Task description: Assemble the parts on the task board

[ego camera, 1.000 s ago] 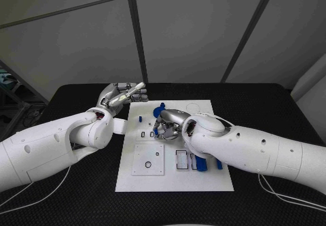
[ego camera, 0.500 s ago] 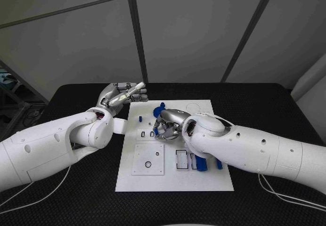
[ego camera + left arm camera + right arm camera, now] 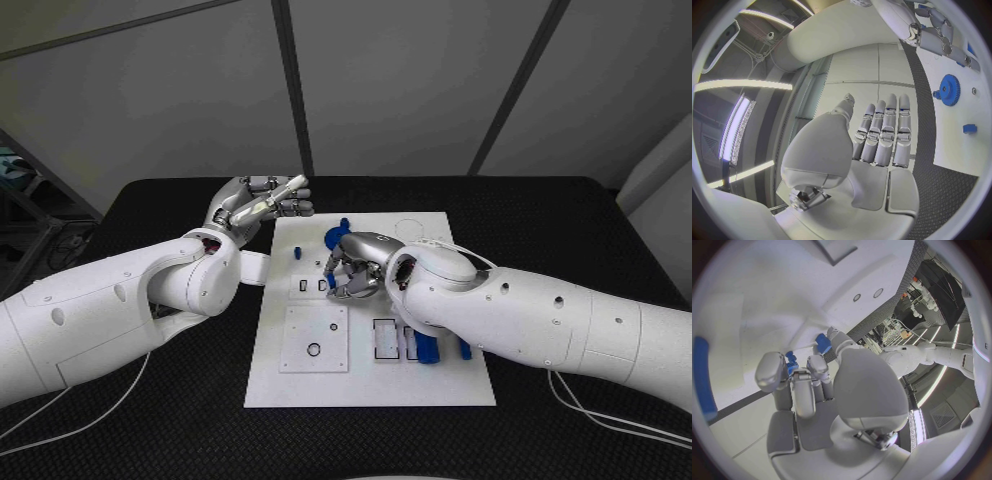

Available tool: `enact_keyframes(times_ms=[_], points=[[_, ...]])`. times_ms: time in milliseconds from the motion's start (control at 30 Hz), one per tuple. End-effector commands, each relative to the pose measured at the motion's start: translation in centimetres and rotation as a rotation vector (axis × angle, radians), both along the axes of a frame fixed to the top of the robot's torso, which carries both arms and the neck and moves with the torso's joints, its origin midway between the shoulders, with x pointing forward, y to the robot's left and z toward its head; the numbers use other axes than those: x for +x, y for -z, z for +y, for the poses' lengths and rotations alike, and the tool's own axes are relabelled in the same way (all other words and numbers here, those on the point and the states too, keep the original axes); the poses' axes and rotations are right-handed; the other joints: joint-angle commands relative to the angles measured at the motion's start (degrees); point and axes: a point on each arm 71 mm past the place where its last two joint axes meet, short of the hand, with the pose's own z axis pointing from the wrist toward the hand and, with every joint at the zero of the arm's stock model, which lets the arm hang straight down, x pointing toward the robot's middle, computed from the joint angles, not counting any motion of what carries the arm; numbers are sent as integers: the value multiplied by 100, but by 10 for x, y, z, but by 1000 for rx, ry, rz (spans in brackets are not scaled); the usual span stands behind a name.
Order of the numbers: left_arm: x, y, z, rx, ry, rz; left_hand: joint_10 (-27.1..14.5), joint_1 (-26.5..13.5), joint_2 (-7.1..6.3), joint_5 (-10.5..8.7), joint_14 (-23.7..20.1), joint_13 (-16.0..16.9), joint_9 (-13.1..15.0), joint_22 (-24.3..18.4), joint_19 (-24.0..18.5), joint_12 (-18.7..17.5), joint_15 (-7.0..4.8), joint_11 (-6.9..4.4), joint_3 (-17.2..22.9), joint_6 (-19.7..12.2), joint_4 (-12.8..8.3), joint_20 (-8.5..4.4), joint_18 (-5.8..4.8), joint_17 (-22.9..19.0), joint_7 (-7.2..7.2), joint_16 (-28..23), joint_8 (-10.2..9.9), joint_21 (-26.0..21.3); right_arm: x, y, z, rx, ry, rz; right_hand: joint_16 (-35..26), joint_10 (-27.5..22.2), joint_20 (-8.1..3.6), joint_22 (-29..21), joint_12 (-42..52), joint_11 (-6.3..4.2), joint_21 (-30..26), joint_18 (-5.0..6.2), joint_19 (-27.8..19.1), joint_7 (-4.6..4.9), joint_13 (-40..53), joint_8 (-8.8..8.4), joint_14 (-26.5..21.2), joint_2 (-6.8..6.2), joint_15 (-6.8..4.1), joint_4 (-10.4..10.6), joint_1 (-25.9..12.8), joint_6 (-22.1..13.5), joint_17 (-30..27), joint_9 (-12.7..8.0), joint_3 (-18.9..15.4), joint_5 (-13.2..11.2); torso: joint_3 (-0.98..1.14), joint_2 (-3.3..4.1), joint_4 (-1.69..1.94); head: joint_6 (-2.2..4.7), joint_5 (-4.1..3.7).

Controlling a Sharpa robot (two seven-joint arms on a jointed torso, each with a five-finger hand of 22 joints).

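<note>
The right hand [image 3: 358,275] is pinching a small blue part [image 3: 790,361] in its fingers directly over the task board [image 3: 433,385], while the left hand [image 3: 260,203] is hovering flat, empty, beside it.

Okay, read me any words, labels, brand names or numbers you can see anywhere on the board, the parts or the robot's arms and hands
No readable text in these views.
Task board: white, only outlined recesses and holes, no printing.
Blue gear and other blue parts: unmarked.
Left hand and right hand: no brand or number visible.
White arms: small dark dots, no lettering.
</note>
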Motion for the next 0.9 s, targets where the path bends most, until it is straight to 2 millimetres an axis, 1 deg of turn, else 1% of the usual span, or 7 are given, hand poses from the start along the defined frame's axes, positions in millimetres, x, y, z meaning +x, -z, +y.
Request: enact_keyframes(times_ms=[33,267,433,567,667,800,900], points=[[0,-1,-1,-1,14,-9,9,-25,29,-33,-10,-8,-8,-9,-23,-20,8,36,0,1,-22,1,-50,6,25,-25,-38,-23,0,-1,-1,17,9,-22,29,-42,14,-6,-27,18,-26,-29,-15,2,-6,-31,596,-25,49,4,-28,-42,1510,-8,-46,22,1,-1,0,-2,3],[1,-1,0,25,18,-10,23,-22,34,-34,33,-5,-7,-7,2,-12,-5,23,1,5,-37,-5,-44,18,5,-21,-35,-10,-4,-9,-1,109,-4,-91,29,-30,20,18,-3,22,-13,-33,1,7,8,-26,596,-35,53,12,-13,-66,1510,-14,-93,68,5,-4,-1,7,13],[2,2,3,97,27,-6,314,-116,7,-29,462,28,6,49,287,77,-142,-93,-61,103,-49,-121,-34,142,-81,129,-5,160,-8,-19,-5,224,-32,-160,29,-49,37,-28,-4,56,-41,-25,-20,50,-13,-91,596,-46,77,29,63,-250,1510,-47,-187,132,7,-13,-9,27,13],[3,5,7,166,39,11,835,-239,-53,-14,1076,103,35,201,821,259,-348,-266,-138,378,-23,-327,-27,374,-198,432,86,512,-14,-27,-12,324,-82,-184,19,-55,52,-88,1,68,-77,-12,-55,64,-19,-90,590,10,91,27,157,-293,1490,-43,-196,190,4,-23,-17,57,12],[4,8,12,227,60,43,1216,-307,-73,-21,1878,177,49,375,1247,373,-575,-448,-159,580,2,-543,-31,774,-350,1036,140,864,-19,-30,-23,380,-118,-152,-57,-60,55,-264,3,52,-184,24,-162,39,-27,7,552,72,84,11,226,-151,1351,-11,-189,206,4,-39,-31,86,15],[3,15,16,344,132,119,1661,-436,-93,-23,1879,396,74,632,1541,623,-725,-580,-196,738,73,-715,-54,1307,-494,1673,158,1308,-21,-35,-43,419,-125,-74,-84,-56,41,-336,14,24,-234,40,-210,7,-28,101,538,106,62,-13,271,-3,1303,10,-193,234,6,-72,-51,91,44],[2,19,18,483,206,186,1846,-707,-94,-35,1643,761,115,913,1620,988,-757,-679,-308,796,248,-783,-72,1689,-535,2001,171,1738,-21,-39,-64,448,-99,-4,-95,-56,24,-357,15,-1,-251,44,-222,-21,-35,171,533,122,41,-17,277,105,1285,25,-206,271,10,-108,-80,86,77]])
